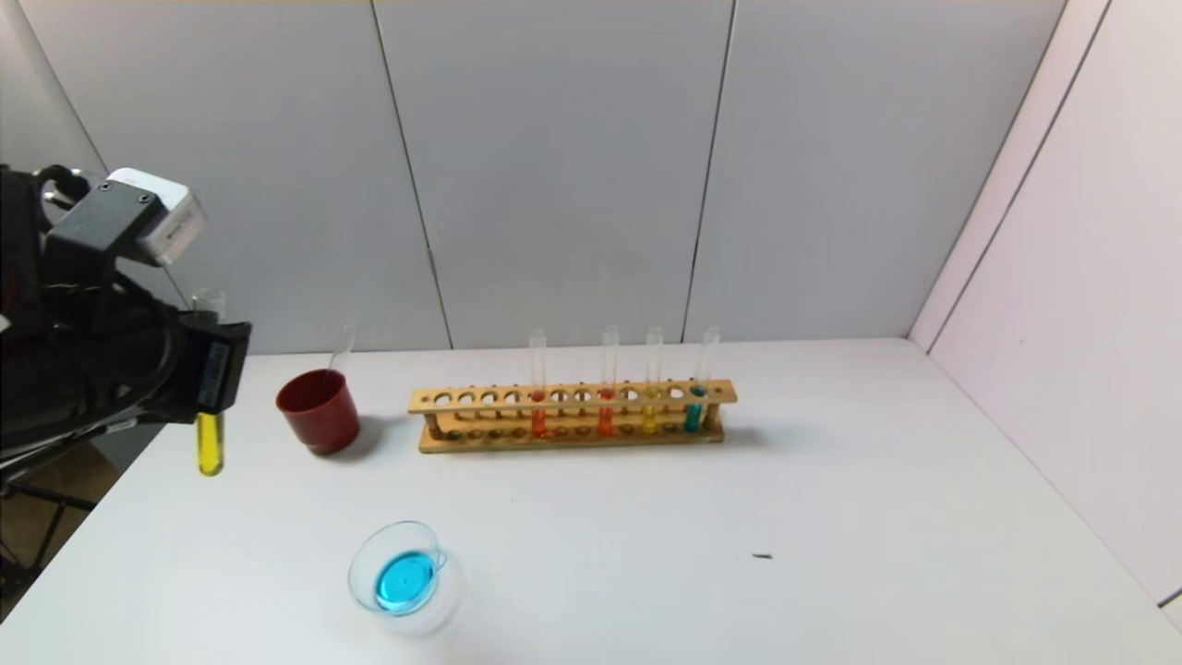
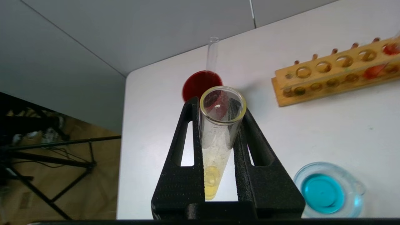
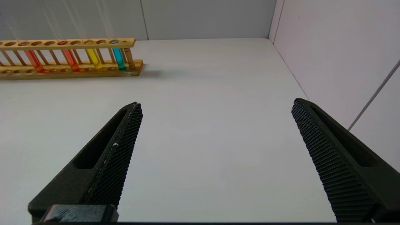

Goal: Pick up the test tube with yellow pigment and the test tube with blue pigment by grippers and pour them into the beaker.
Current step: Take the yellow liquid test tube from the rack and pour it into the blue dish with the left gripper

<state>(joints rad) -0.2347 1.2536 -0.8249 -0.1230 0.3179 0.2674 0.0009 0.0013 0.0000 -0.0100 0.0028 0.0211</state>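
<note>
My left gripper (image 1: 214,369) is at the far left, above the table's left edge. It is shut on the test tube with yellow pigment (image 1: 211,443) and holds it upright in the air, with yellow liquid in its lower end. In the left wrist view the tube (image 2: 218,134) sits between the black fingers (image 2: 187,140). The beaker (image 1: 365,554) stands at the table's front left with blue liquid in it, to the right of the held tube and nearer me. The test tube with blue pigment (image 1: 694,411) stands in the rack's right end. My right gripper (image 3: 216,102) is open and empty over bare table and does not show in the head view.
The wooden rack (image 1: 572,397) at the middle back also holds two orange-red tubes and another yellow tube (image 1: 650,411). A dark-red cup (image 1: 319,411) with an empty tube (image 1: 343,346) in it stands left of the rack. Walls close the back and right.
</note>
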